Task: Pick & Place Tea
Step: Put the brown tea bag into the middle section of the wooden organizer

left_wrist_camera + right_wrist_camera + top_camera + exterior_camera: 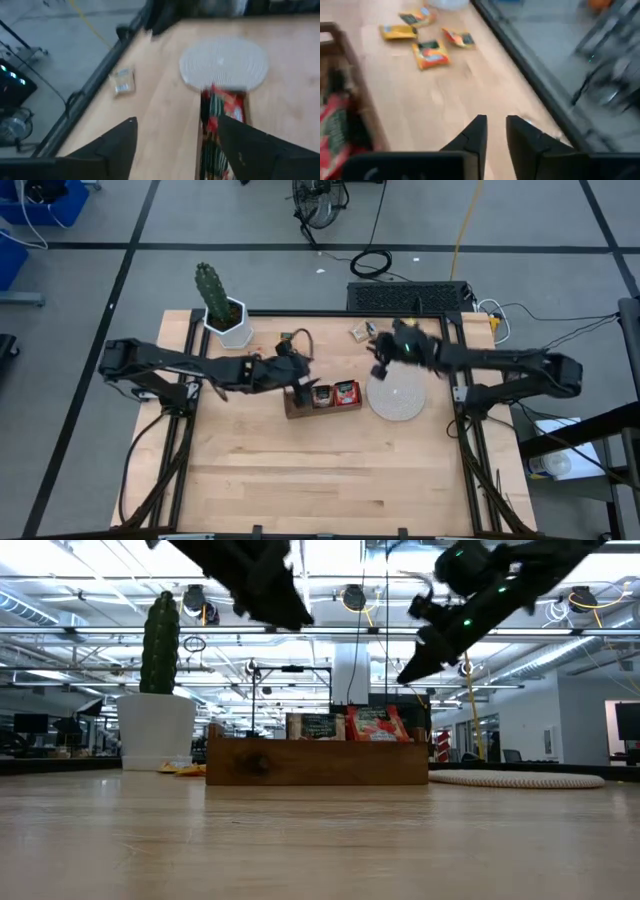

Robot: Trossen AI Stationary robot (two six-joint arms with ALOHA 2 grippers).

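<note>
The wooden tray (322, 397) is sitting mid-bench, holding red tea sachets (346, 392). Above its left end the left gripper (297, 370) is hovering, fingers wide and empty. Beyond the tray, near a tan sachet (357, 332), the right gripper (379, 352) is hovering with fingers narrow, holding nothing.

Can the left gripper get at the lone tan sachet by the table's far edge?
Probably yes: the left gripper is open and empty, and the tan sachet lies alone on bare wood.

light: bright, even, from ceiling lamps (352, 598) | shadows: soft on desk (300, 470) | blur: both wrist views smeared | low view: arms dark against glare, near desk unfocused
</note>
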